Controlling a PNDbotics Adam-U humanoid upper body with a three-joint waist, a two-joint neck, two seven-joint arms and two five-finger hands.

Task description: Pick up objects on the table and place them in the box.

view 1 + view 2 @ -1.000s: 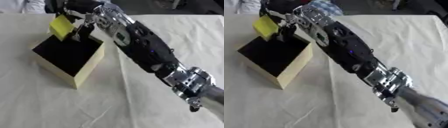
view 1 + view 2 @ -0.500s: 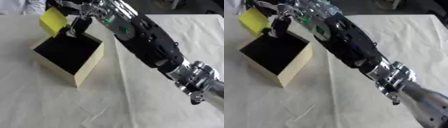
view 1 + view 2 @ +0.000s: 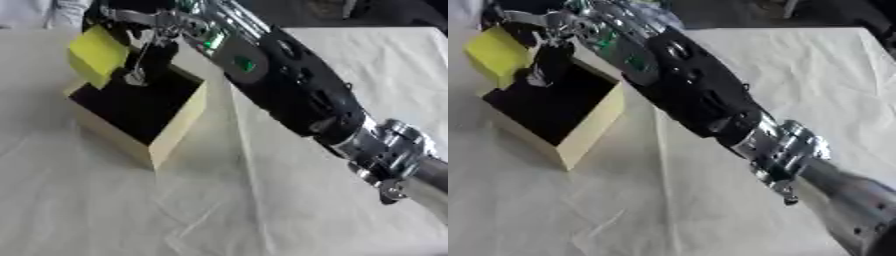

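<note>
Pinching a yellow block (image 3: 94, 54) by its edge, the right hand (image 3: 147, 30) holds it at the box's (image 3: 179, 121) ten o'clock corner; it looks light, soft, probably spongy

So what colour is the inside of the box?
Black inside the box, with pale yellow walls; the left eye view shows it best.

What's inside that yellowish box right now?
The box looks dark inside; nothing shows on its visible floor. The right hand holds a yellow block over its far left corner, and the hand and block hide that corner.
</note>
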